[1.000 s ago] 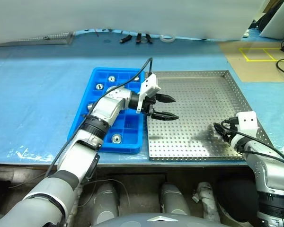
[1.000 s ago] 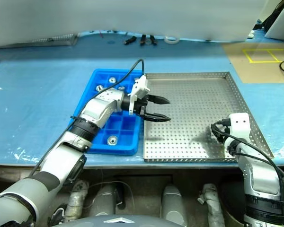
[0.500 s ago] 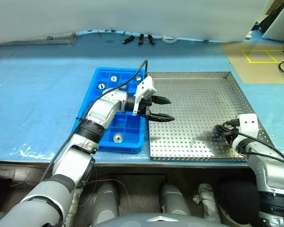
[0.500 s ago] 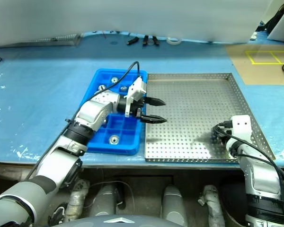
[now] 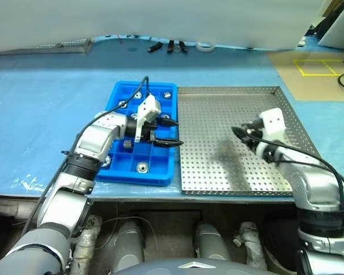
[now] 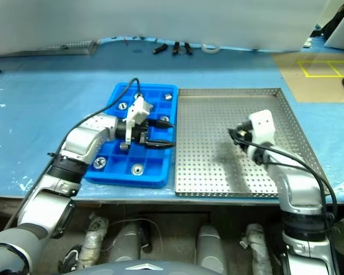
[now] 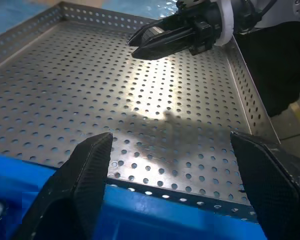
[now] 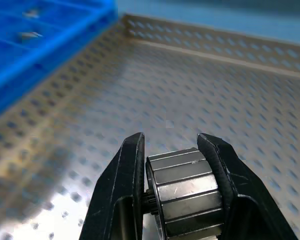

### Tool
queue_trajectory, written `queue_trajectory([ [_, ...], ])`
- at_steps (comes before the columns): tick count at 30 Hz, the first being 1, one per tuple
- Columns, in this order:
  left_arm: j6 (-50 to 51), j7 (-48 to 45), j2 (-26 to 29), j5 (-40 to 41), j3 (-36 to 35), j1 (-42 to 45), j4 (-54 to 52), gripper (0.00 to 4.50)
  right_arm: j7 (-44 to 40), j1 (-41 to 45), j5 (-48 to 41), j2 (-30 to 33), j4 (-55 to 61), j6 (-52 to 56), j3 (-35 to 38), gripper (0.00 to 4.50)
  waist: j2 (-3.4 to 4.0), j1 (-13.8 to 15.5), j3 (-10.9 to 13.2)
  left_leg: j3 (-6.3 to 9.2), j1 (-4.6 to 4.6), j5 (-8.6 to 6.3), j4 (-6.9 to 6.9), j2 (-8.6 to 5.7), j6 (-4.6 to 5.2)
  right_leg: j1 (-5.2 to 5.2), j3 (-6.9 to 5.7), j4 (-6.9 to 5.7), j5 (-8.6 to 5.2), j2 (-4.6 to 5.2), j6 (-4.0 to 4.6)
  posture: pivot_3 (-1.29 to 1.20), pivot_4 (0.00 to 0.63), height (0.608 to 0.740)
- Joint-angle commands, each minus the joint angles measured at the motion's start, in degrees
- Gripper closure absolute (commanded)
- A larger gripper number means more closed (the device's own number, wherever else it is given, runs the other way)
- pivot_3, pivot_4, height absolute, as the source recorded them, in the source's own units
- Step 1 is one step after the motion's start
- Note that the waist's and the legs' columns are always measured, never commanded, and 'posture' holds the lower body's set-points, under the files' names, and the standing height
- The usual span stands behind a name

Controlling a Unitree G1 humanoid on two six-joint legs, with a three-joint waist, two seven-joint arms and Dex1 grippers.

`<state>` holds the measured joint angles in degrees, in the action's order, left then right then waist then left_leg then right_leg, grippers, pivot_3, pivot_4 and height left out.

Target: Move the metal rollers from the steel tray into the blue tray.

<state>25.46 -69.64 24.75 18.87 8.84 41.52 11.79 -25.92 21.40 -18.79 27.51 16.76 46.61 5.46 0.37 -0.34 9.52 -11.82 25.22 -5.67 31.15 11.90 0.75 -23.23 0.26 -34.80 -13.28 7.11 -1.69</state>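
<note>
The blue tray (image 5: 160, 171) lies on the pale blue table sheet (image 5: 40, 109), its long side touching the left rim of the steel tray (image 5: 235, 186). Several of its square compartments each hold one of the metal rollers: one (image 5: 141, 167) in the near row, one (image 5: 121, 105) on the left side, one (image 5: 137, 95) in the far row and a darker piece (image 5: 167, 93) in the far right corner. Others may sit under the arm; I cannot tell.

The left gripper (image 5: 171, 132) hangs over the right half of the blue tray, pointing toward the steel tray. Its two black fingers (image 7: 87, 165) are spread wide with nothing between them.

The steel tray's perforated floor looks bare of loose rollers in the head views. A dark shadow falls on it near the middle.

The right gripper (image 6: 234, 136) is over the right-centre of the steel tray, raised off the floor and pointing toward the blue tray. Its jaws are clenched on a roller (image 8: 186, 187), a faceted silvery cylinder seated crosswise between the two fingertips (image 8: 127, 165). The roller is clear of the tray floor.

At the far edge of the table lie a few small dark tools (image 5: 169, 46) and a roll of tape (image 5: 204, 45). Yellow markings (image 5: 315, 66) on a tan board show to the far right.
</note>
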Motion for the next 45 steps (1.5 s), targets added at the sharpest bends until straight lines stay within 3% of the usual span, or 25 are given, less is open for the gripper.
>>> queue_trajectory([
  [1,2.1,2.5,2.7,2.0,-3.9,-2.6,-6.3,0.53,-3.6,5.8,-1.6,-1.2,0.8,0.0,-5.5,3.24,0.0,0.7,0.0,-0.01,0.0,0.02,-0.07,0.0,-0.03,0.0,-0.04,0.01,-0.01,0.0,0.0,-0.17,0.15,0.74],
  [12,10.1,13.3,7.7,6.3,-11.3,-16.6,-24.3,0.53,-16.3,14.7,0.2,-1.1,-10.6,-5.4,-16.5,3.24,-0.03,6.0,0.0,0.06,0.08,0.11,-0.22,0.01,-0.22,-0.07,-0.2,0.0,-0.02,0.03,0.0,0.09,0.15,0.74],
  [24,13.6,20.0,8.0,9.5,-12.1,-22.3,-31.6,0.53,-24.3,13.5,-0.5,-1.3,-12.5,-3.7,-20.8,3.24,-0.04,7.7,0.0,0.25,0.04,0.32,-0.48,0.04,-0.54,-0.14,-0.25,-0.08,-0.02,0.0,-0.02,0.16,0.15,0.74],
  [32,13.6,20.2,8.6,10.3,-11.3,-21.3,-30.8,0.53,-21.3,13.8,1.8,-4.2,-14.3,-4.0,-21.2,0.63,-0.04,7.6,0.0,0.26,0.04,0.34,-0.49,0.05,-0.58,-0.17,-0.25,-0.1,-0.01,-0.01,-0.02,0.14,0.15,0.74],
  [38,13.0,19.4,8.8,10.2,-10.7,-19.9,-29.3,0.53,-20.5,13.5,2.4,-2.6,-12.7,-4.0,-19.7,0.63,-0.05,7.7,0.0,0.26,0.04,0.35,-0.48,-0.02,-0.59,-0.14,-0.26,-0.11,-0.01,-0.01,-0.02,0.12,0.15,0.74],
  [45,10.1,20.0,6.8,8.6,-9.2,-15.8,-24.4,0.53,-15.2,15.5,0.4,-2.6,-9.8,-3.0,-11.2,0.63,-0.05,7.5,0.0,0.26,0.03,0.41,-0.48,-0.01,-0.68,-0.15,-0.24,-0.16,-0.01,-0.03,-0.03,0.07,0.15,0.74],
])
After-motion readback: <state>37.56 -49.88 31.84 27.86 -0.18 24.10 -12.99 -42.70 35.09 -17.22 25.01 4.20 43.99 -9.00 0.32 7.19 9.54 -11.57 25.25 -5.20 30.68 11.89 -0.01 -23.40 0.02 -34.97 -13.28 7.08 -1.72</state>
